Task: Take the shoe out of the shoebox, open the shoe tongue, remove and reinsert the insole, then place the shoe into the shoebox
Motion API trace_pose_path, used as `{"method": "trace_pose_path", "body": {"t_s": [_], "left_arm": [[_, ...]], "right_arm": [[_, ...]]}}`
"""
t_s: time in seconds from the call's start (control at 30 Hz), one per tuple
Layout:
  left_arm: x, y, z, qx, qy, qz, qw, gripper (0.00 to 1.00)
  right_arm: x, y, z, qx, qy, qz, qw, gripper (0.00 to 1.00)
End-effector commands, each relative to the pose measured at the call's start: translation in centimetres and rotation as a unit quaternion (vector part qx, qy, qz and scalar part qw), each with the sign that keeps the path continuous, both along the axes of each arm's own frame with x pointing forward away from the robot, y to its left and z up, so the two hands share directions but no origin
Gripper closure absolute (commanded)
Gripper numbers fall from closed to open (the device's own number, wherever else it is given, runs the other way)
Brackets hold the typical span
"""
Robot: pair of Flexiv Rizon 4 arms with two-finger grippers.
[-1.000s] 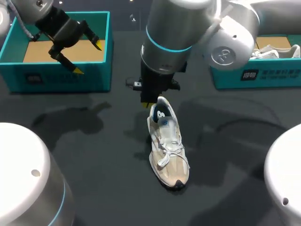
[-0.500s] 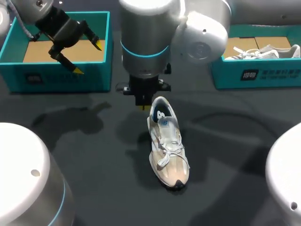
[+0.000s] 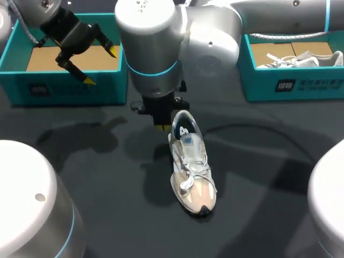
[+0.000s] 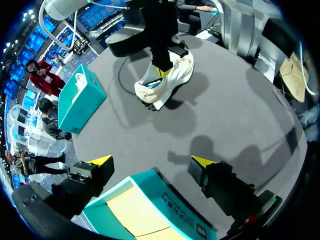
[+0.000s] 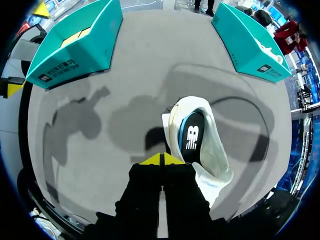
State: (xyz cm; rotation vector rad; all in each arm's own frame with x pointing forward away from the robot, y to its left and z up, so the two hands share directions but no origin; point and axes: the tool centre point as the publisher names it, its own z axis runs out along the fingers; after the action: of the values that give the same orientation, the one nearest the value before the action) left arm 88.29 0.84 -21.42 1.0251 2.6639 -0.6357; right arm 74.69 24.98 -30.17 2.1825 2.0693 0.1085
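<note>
1. Head view: the shoe lies on its sole in the middle of the dark table, toe toward the camera, out of both boxes. My right arm reaches past the middle, and the right gripper hangs just beside the heel. The left gripper hovers over the left shoebox, fingers spread, holding nothing. The right shoebox holds a second shoe. I judge the take-out step done and the tongue-and-insole work in hand.

2. Left wrist view: the left gripper shows its two yellow tips wide apart, with the rim of the left shoebox under them. The shoe is well ahead on the grey surface, with the right gripper at its heel end. The right shoebox stands off to one side of it.

3. Right wrist view: the right gripper has its tips pressed together with nothing between them, just beside the shoe at the heel collar. The dark insole sits inside the mouth, seemingly in place. The next move probably calls for parting these fingers and dipping one into the mouth to pinch the insole's heel edge. The shoe may need steadying, since nothing pins it. The table is matte and flat, with the left shoebox and right shoebox well apart from the shoe.
</note>
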Motion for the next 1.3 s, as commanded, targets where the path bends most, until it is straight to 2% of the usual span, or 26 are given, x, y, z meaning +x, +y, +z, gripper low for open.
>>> {"method": "trace_pose_path", "body": {"t_s": [0.03,0.2,0.57,0.97,1.03,1.3], "left_arm": [[0.0,0.0,0.0,0.002,0.0,0.0,1.0,0.0],[0.0,0.0,0.0,0.002,0.0,0.0,1.0,0.0],[0.0,0.0,0.0,0.002,0.0,0.0,1.0,0.0],[0.0,0.0,0.0,0.002,0.0,0.0,1.0,0.0],[0.0,0.0,0.0,0.002,0.0,0.0,1.0,0.0],[0.0,0.0,0.0,0.002,0.0,0.0,1.0,0.0]], "right_arm": [[-0.8,-0.3,-1.0,0.003,-0.012,-0.019,1.0,1.0],[-0.6,-1.0,-2.1,0.006,-0.01,-0.022,1.0,1.0],[0.9,-1.6,-4.5,0.015,-0.003,-0.019,1.0,1.0],[1.6,-2.7,-6.2,0.025,0.003,-0.029,0.999,1.0],[1.5,-2.7,-6.0,0.026,0.001,-0.028,0.999,1.0],[0.6,-2.4,-2.9,0.014,-0.025,-0.018,0.999,1.0]]}}
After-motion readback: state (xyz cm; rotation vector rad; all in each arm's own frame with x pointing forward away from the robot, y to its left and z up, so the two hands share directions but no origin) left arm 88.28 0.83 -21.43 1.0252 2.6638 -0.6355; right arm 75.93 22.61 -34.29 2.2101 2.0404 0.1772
